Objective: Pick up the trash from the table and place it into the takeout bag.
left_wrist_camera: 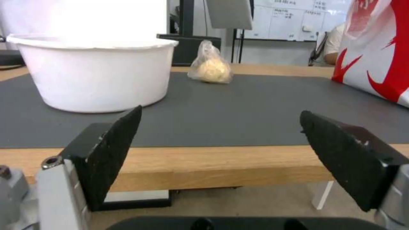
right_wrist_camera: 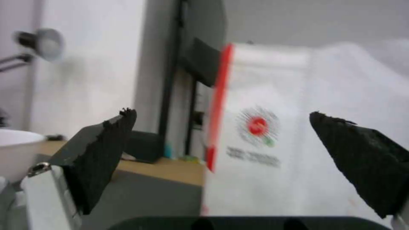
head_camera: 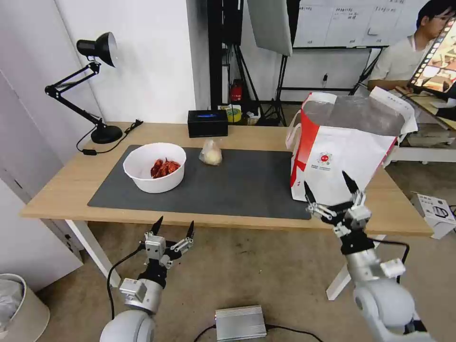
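On the light-wood table (head_camera: 66,183) lies a dark grey mat (head_camera: 237,185). A white bowl (head_camera: 154,166) holding red shells stands on the mat's left part, and a small clear knotted bag (head_camera: 211,153) with a pale lump sits behind it toward the middle. The takeout bag (head_camera: 344,142), white with a red side and foil lining, stands open at the table's right end. My left gripper (head_camera: 173,227) is open, slightly above and in front of the table's front edge, facing the bowl (left_wrist_camera: 91,72) and the knotted bag (left_wrist_camera: 210,65). My right gripper (head_camera: 330,185) is open, close in front of the takeout bag (right_wrist_camera: 273,134).
A black box (head_camera: 207,123) and a black desk lamp (head_camera: 97,85) stand along the table's back edge. A silver metal box (head_camera: 240,322) lies on the floor between my arms. A white bin (head_camera: 19,308) is at the lower left, a cardboard box (head_camera: 434,211) on the floor at right.
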### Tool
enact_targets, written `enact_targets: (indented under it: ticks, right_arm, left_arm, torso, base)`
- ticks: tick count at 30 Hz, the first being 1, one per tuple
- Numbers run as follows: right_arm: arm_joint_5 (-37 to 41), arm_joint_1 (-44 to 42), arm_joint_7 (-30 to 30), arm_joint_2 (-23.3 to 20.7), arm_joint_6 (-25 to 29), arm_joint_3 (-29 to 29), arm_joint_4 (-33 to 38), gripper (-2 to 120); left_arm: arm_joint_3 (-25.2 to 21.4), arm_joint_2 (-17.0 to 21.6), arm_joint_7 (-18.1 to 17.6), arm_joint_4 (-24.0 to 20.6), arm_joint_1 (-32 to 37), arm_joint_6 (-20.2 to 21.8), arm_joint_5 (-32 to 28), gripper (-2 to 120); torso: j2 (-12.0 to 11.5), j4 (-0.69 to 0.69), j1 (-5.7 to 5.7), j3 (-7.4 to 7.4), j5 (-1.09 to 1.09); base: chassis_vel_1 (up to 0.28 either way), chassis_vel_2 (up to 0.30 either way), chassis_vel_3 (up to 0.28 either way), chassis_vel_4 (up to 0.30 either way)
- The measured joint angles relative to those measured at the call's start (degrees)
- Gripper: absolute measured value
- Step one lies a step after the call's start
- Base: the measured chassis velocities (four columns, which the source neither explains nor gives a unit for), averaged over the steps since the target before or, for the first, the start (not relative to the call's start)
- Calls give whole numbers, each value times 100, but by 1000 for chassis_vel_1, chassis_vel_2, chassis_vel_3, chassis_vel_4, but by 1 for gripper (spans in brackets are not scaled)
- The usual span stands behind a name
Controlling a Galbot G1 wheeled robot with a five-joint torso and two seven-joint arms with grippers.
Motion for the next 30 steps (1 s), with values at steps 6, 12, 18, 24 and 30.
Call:
enact_targets:
  ticks: [6, 12, 18, 24, 30]
  right_arm:
    - [-214, -247, 463, 240, -329, -69, 93, 100]
    - [-415, -410, 769, 310, -608, -214, 166, 100]
    - [-369, -519, 938, 297, -1005, -450, 358, 100]
    - [-289, -620, 1027, 294, -1213, -595, 504, 100]
    - [-296, -741, 1035, 332, -1304, -713, 613, 100]
  left_arm:
    - [-3, -16, 4, -40, 25, -1, -2, 100]
    - [-17, -38, 11, -45, 59, -18, -2, 100]
    - [-41, -41, 14, -114, 103, -28, -1, 100]
    - [-55, -35, 14, -144, 111, -28, -2, 100]
    - [-61, -19, 14, -153, 88, -26, -3, 100]
  torso:
    - [0, 0, 0, 0, 0]
    - [0, 0, 0, 0, 0]
    - [0, 0, 0, 1, 0]
    - [0, 0, 0, 1, 0]
    - [0, 0, 0, 1, 0]
  base:
    - [0, 0, 0, 0]
    - [0, 0, 0, 0]
    - [0, 0, 0, 0]
    - [0, 0, 0, 0]
    - [0, 0, 0, 0]
